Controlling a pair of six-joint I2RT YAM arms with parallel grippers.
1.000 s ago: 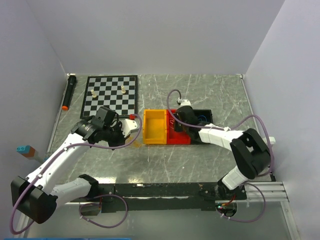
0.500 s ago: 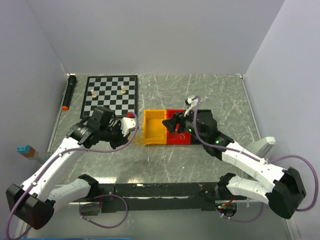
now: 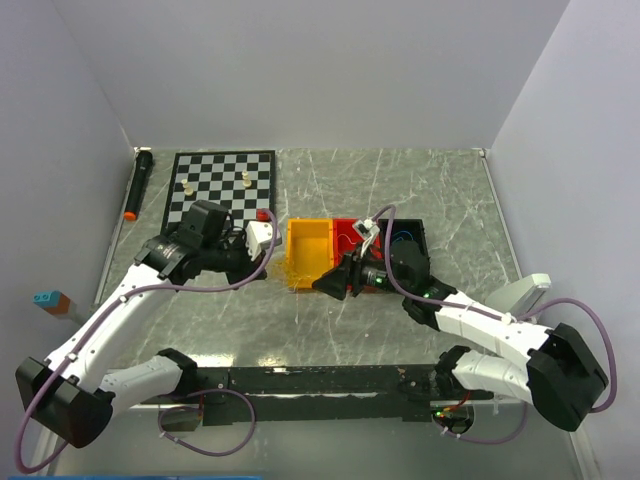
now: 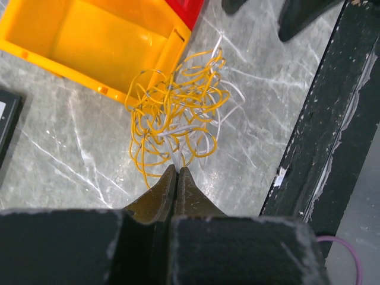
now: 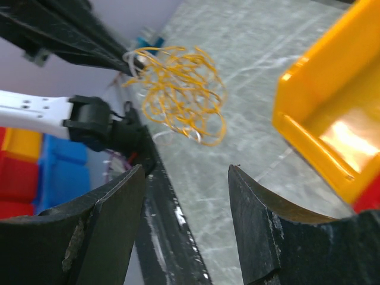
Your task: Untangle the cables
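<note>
The left fingers (image 4: 163, 191), pressed together, pinch the cables (image 4: 178, 113) (a mostly yellow tangle, some white strands) just left of the yellow bin (image 4: 101, 41), above the worktop (image 4: 53, 148). The right fingers (image 5: 110, 228) are spread wide, facing the tangle.

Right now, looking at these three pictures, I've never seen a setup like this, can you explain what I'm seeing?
These are two robot arms bolted to a marble table. The wide picture looks down from above; the other two come from a camera on each wrist. The left gripper is shut on the cables, a tangle of thin yellow and white strands. The right gripper is open, facing that tangle. On the table stand a yellow bin, a red bin, a black bin, a chessboard with a few pieces and a stick with an orange tip.
</note>
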